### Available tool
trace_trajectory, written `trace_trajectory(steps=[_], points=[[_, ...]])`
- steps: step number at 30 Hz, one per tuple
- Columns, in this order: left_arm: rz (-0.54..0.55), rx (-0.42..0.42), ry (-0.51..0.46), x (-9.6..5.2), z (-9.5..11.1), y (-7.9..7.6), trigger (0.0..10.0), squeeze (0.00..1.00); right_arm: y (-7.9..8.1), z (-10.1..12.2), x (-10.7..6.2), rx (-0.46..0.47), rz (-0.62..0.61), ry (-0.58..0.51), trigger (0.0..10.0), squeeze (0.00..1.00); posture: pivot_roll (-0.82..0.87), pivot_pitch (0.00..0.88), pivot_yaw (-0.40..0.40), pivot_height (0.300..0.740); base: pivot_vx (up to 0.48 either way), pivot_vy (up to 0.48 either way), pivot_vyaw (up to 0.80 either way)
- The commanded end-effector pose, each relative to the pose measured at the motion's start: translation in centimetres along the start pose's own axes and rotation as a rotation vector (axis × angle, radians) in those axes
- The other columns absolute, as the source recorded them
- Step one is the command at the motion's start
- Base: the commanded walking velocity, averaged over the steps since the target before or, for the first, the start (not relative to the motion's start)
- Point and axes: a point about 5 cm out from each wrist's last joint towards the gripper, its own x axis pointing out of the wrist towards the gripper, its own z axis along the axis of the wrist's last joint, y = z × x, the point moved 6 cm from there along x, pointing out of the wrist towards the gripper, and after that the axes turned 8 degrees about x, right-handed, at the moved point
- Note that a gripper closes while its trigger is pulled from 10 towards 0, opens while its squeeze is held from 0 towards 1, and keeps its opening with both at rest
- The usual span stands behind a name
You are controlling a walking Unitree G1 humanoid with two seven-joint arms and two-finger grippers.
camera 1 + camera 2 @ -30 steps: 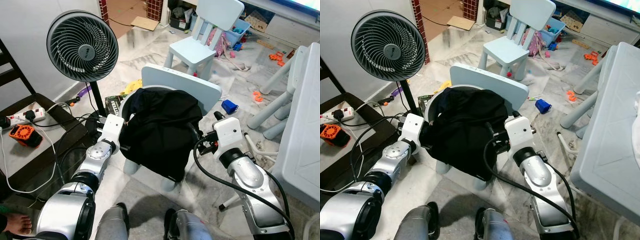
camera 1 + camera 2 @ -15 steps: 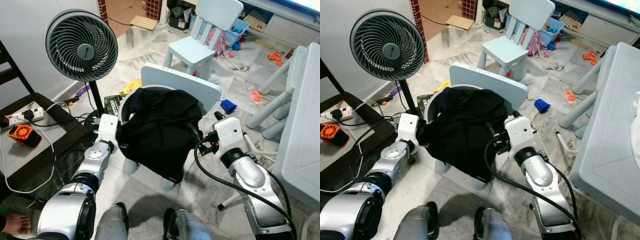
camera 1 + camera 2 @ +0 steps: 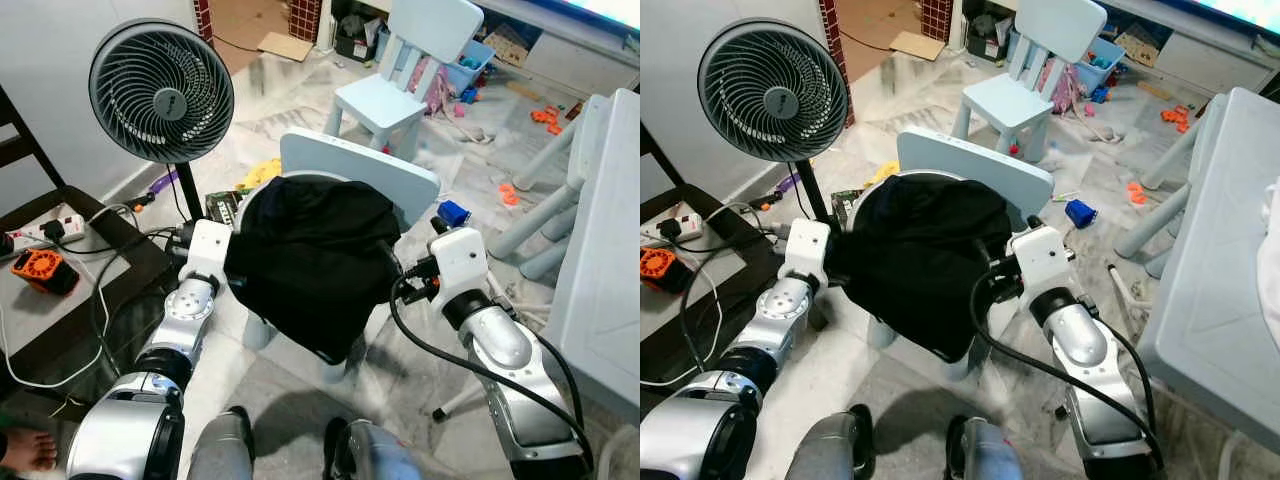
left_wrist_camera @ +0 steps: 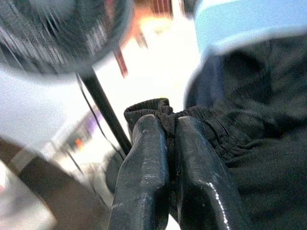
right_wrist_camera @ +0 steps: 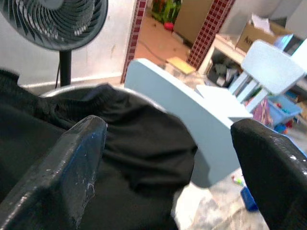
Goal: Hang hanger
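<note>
Left wrist view: my left gripper (image 4: 165,143) clenched on black garment (image 3: 310,255) hem; right gripper (image 5: 168,163) released beside it. Mid-lift off pale blue chair (image 3: 360,165); next needs hanger, none visible.

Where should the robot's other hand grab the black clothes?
Probably the bunched edge of the black garment nearest the open right gripper, coming from the robot's right. The left gripper already pinches the opposite gathered hem, and the cloth droops over the light-blue chair.
</note>
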Motion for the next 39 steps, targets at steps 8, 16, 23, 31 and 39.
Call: trace_trajectory(steps=[8, 16, 23, 31, 39], points=[[0.000, 0.293, -0.506, 0.6, 12.4, -0.2, 0.0, 0.00, -0.6, 0.7, 2.0, 0.015, -0.062, -0.061, 10.0, 0.00, 0.01, 0.049, -0.044, 0.740, 0.000, 0.000, 0.00], [-0.403, 0.289, -0.603, -2.7, 11.3, -8.0, 0.0, 0.00, -1.8, 0.5, 2.1, 0.032, -0.146, -0.079, 10.0, 0.00, 0.02, 0.016, -0.009, 0.740, 0.000, 0.000, 0.00], [-0.447, 0.287, -0.333, -2.4, 4.8, -8.5, 0.0, 0.00, -1.5, -0.3, 1.5, 0.038, -0.149, -0.068, 10.0, 0.00, 0.02, 0.023, -0.011, 0.740, 0.000, 0.000, 0.00], [-0.256, 0.226, -0.414, -2.6, 6.5, -5.6, 0.0, 0.00, -1.4, -0.8, 1.1, 0.038, -0.135, -0.058, 10.0, 0.00, 0.02, 0.000, -0.014, 0.740, 0.000, 0.000, 0.00], [-0.096, 0.068, -0.392, -4.3, 6.7, -4.2, 0.0, 0.00, -1.6, -1.8, 0.5, 0.063, -0.163, -0.052, 10.0, 0.00, 0.03, 0.000, 0.012, 0.740, 0.000, 0.000, 0.00]])
